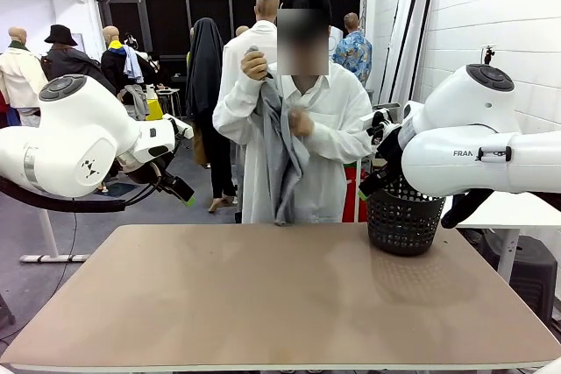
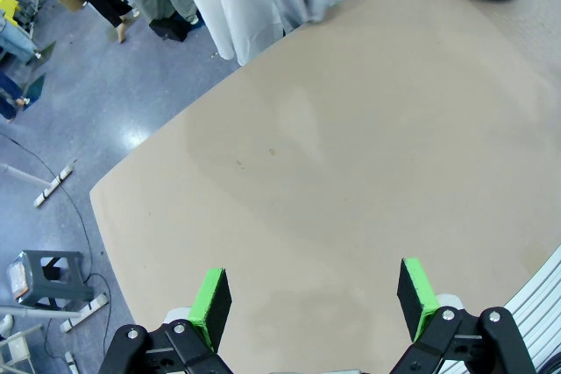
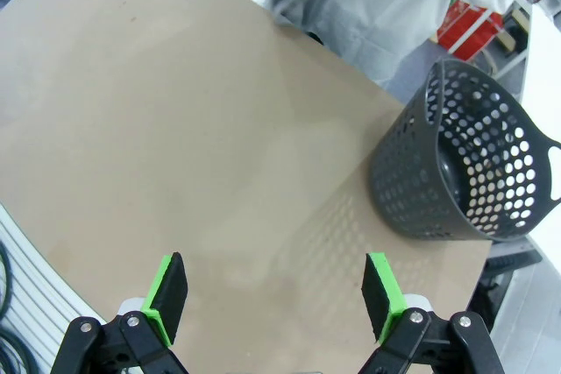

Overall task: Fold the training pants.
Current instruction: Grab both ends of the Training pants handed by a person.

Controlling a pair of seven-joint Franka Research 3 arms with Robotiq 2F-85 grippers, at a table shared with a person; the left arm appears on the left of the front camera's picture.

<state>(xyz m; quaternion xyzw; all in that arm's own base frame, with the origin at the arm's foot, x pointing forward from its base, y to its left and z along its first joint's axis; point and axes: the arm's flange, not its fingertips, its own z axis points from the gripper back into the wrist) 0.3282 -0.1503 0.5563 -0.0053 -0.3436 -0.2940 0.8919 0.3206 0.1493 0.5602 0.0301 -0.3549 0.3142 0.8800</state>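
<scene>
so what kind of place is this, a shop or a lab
Most likely a robotics lab or test workshop rather than a shop: a white left arm and right arm flank a tan table, a person across it holds up the training pants, and the floor is bare grey.

Here's the tan table (image 1: 263, 295), with a smooth top and rounded corners. One thing stands on it: a dark perforated basket (image 1: 403, 221), upright at the far right, seemingly just inside the edge.
</scene>
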